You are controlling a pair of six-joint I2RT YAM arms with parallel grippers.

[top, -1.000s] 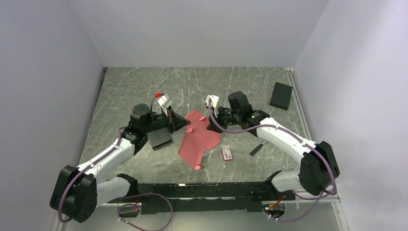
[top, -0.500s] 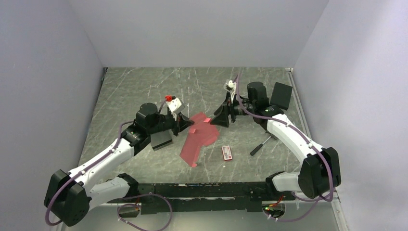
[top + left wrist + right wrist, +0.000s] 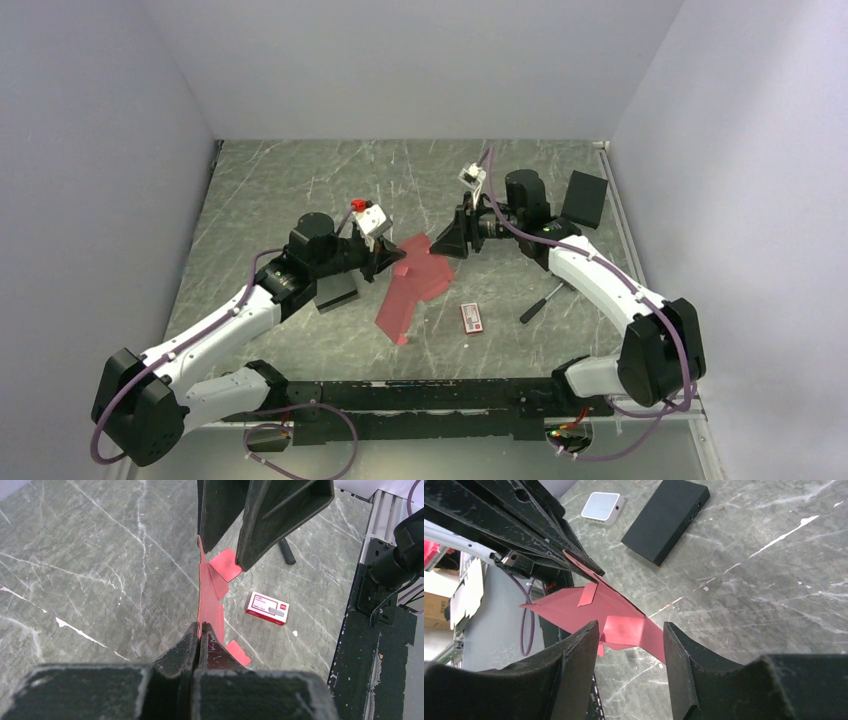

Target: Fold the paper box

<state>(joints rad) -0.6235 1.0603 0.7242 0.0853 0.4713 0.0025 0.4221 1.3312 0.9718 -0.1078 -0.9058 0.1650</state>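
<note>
— On the left of the surface [image 3: 280, 180], what is there?
— A flat black box [image 3: 335, 292] lies beside the left arm. Just right of it is the left tool [image 3: 385, 262], pressed closed on the paper box [image 3: 410, 285].
— Where does it grip?
— On the sheet's left edge. From the left wrist, the two fingers meet on the red-pink card, which stands on edge there and runs away from the camera.
— And the rest of the sheet?
— It is unfolded and sits near the middle of the surface, between the two arms. Small flaps stick out from it. Its near end points toward the arm bases, but I can't tell whether that end rests on the stone.
— The right tool [image 3: 447, 243]?
— Its jaws stand moderately apart at the sheet's far right corner. From the right wrist, one flap shows in the gap between the fingers. I can't tell whether either finger touches it.
— Further right?
— A small red-and-white packet [image 3: 471, 318] lies flat near the sheet, not touching it. Then comes a black rod [image 3: 540, 300], and a second black box [image 3: 585, 198] sits by the right wall.
</note>
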